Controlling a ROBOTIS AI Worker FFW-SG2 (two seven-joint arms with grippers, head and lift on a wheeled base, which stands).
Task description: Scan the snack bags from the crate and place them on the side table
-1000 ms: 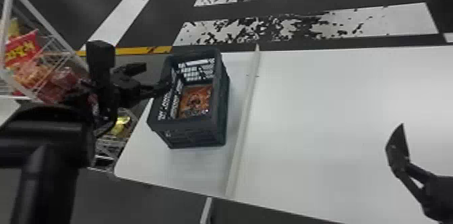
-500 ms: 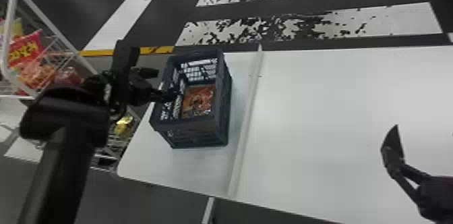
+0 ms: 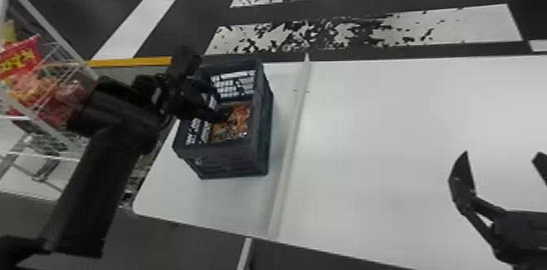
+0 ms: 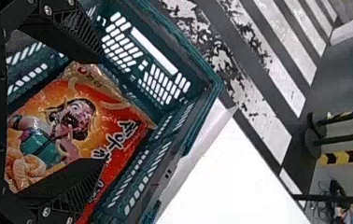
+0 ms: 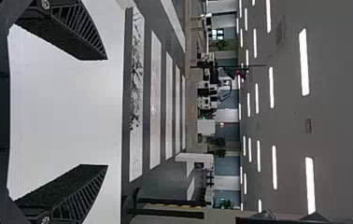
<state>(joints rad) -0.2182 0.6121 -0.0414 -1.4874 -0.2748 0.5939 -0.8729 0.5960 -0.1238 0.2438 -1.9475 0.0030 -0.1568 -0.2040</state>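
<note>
In the head view my left gripper [image 3: 203, 90] is over the left side of the dark crate [image 3: 260, 159], one finger reaching down inside it. An orange-red snack bag [image 3: 240, 120] lies on the crate's floor. Seen from the left wrist, my left gripper [image 4: 101, 109] stands open above the snack bag [image 4: 114, 123], with the green crate wall [image 4: 198, 100] beyond. My right gripper [image 3: 502, 159] is at the right over the white table, open and holding nothing; its fingers stand wide apart in the right wrist view, where the gripper [image 5: 107, 112] faces across the table.
A low white divider strip [image 3: 291, 147] crosses the table [image 3: 407, 127] just right of the crate. A white wire rack [image 3: 49, 49] with more snack bags [image 3: 24, 59] stands at the far left, close to the left arm.
The left gripper and arm have moved right, from beside the crate to over its left side. The view has shifted slightly; the bag still lies in the crate.
</note>
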